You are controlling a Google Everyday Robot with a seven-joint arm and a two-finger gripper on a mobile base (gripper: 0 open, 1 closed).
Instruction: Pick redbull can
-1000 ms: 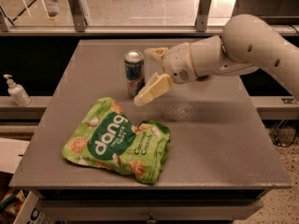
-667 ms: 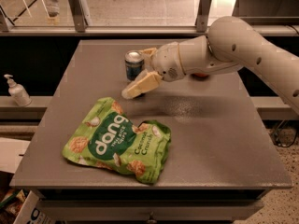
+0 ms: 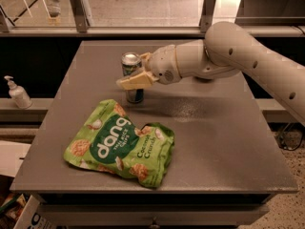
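The redbull can (image 3: 130, 65), a slim blue-and-silver can with a silver top, stands upright on the grey table (image 3: 224, 142) at the back, left of the middle. My gripper (image 3: 131, 71) reaches in from the right at the end of the white arm (image 3: 228, 51) and is at the can. One cream finger (image 3: 136, 81) crosses in front of the can's middle. The other finger (image 3: 145, 57) shows just behind its top right. The fingers are open with the can between them. The can's base rests on the table.
A green Dang chips bag (image 3: 119, 144) lies flat on the front left of the table, just below the can. A white pump bottle (image 3: 18, 93) stands on a ledge to the left, off the table. A railing runs behind the table.
The gripper has moved left and slightly back, from right of the can to around it; the front finger now crosses the can. The can has shifted slightly left; the bag has not moved.
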